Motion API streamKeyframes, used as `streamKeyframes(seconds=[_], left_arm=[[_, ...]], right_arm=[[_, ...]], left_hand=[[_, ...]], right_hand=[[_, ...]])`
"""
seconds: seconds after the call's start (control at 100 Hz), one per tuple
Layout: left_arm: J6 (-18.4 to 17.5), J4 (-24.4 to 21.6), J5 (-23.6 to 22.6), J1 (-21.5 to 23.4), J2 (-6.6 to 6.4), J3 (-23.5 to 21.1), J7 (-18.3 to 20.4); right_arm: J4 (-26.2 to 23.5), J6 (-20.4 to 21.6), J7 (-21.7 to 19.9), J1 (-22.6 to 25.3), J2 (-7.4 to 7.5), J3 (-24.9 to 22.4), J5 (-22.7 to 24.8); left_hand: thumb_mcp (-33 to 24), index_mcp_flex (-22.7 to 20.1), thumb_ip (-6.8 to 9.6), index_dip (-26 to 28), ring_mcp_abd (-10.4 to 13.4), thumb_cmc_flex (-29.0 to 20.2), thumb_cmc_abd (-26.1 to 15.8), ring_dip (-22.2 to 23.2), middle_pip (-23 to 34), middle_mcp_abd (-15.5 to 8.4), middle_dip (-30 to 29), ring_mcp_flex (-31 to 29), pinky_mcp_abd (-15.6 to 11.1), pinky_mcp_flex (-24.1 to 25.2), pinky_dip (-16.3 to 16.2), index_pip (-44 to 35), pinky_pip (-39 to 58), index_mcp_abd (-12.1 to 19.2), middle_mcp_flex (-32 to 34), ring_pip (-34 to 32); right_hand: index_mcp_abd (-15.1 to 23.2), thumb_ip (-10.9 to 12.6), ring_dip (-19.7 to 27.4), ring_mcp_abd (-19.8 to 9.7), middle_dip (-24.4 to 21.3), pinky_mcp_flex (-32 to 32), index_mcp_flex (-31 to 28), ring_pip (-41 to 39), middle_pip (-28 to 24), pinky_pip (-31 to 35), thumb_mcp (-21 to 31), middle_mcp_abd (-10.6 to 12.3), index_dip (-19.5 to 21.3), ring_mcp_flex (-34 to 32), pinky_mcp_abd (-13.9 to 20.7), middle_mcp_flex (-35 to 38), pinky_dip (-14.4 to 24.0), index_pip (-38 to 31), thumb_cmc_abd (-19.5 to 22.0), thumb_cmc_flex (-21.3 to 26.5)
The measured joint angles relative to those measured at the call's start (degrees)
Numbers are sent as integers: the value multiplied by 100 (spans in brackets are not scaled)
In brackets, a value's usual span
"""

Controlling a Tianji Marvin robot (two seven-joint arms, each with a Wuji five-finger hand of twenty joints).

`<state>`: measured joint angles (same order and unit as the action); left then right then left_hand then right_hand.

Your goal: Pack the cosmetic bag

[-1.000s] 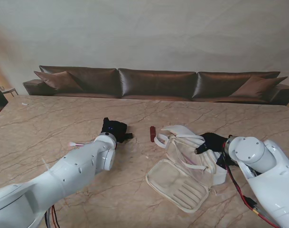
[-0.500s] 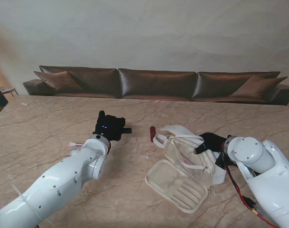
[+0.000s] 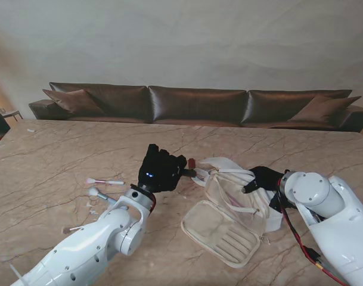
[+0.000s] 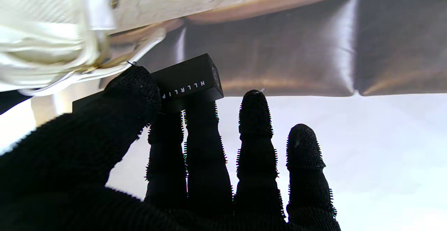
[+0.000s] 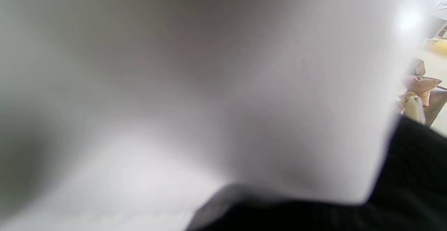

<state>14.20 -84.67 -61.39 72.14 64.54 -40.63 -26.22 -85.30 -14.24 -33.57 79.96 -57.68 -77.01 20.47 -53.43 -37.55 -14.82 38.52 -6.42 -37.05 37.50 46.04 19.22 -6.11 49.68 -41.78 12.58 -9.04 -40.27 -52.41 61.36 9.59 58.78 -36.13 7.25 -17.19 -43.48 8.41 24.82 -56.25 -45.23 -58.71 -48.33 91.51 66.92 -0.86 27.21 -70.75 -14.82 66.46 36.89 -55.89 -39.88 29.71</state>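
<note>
Lipstick box (image 4: 188,79) between thumb, fingers.

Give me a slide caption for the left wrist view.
Left hand pinching a black lipstick box beside the white cosmetics bag.

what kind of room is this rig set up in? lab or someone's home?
Probably a home-style living room or a staged lounge, not a bare lab. A long brown leather sofa with cushions lines a plain wall, and the work surface is a marble-look table, not a bench.
</note>
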Motion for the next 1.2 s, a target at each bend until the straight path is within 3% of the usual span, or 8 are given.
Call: streamKeyframes(seconds=[0.23,0.46,0.89,1.2], left_arm=[[-163,-99,64,134,140,392,-589],[-154,-47,-25,25,247,929,-940],[93,596,487,-466,841,1621,-1224],[121,1060,806,-701,1151,1858,-1307]], right_arm=[[-17,24,0,4,-1,10,1],[-37,22,54,8,-5,55,-25],[-153,7,127,33,-37,132,-71],[-159,2,133,39,-42,194,-134]], left_hand=[[12,-53,0,0,0,0,0,20,-89,-55,0,-19,-15,50,0,70,0,5,69,43],[50,-123,-2,-141,0,9,10,78,-170,-55,-25,-21,-17,92,0,125,-55,39,203,45],[59,-364,-11,-1146,61,170,30,79,-410,-210,-536,-24,-30,96,-13,148,-69,234,501,121],[50,-718,-28,-2170,164,250,456,79,-509,-411,-1022,-176,-46,53,-13,4,-65,541,817,121]], right_hand=[[0,0,1,0,0,0,0,0,0,0,0,0,0,0,0,0,-2,0,0,0],[0,0,2,0,0,0,0,-10,0,1,0,0,0,0,0,0,-2,0,0,0],[-1,0,24,0,0,-3,0,-17,0,4,0,0,0,0,1,0,-4,0,0,0],[-1,0,24,0,0,-36,0,-21,0,4,0,-1,0,0,1,0,-5,0,0,0]])
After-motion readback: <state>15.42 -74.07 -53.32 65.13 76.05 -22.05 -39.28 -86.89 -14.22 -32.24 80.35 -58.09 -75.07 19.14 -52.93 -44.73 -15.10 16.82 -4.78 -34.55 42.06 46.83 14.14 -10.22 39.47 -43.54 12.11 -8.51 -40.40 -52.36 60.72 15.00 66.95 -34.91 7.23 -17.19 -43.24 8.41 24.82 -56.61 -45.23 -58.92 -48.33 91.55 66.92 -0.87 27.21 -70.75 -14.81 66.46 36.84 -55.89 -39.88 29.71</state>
